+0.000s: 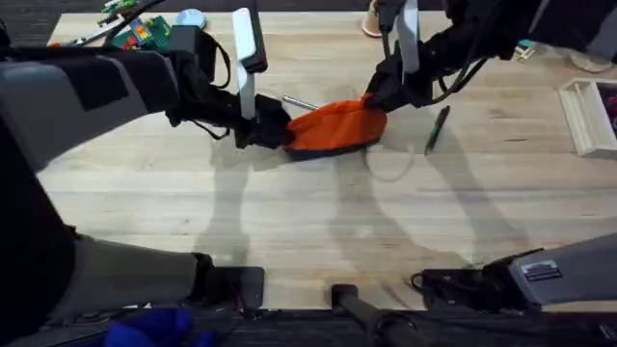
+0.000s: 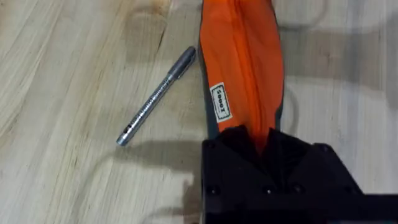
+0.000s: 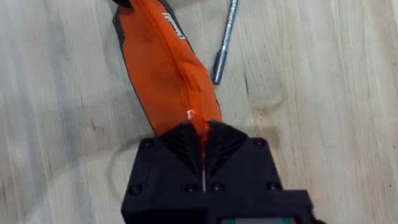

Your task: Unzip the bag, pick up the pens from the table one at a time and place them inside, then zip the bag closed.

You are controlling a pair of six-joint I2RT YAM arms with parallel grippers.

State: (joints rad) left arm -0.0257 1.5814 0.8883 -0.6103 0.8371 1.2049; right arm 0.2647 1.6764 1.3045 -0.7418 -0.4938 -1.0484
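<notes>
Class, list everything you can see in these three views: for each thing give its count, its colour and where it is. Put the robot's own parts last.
bag: one, orange with dark base, mid-table, held at both ends.
silver pen: one, on the table beside the bag's far side.
dark pen: one, green-black, on the table right of the bag.
table: one, light wood planks.
white tray: one, right edge.
colourful clutter: far left corner, too small to identify.
left gripper: black, shut on the bag's left end.
right gripper: black, shut on the bag's right end.
</notes>
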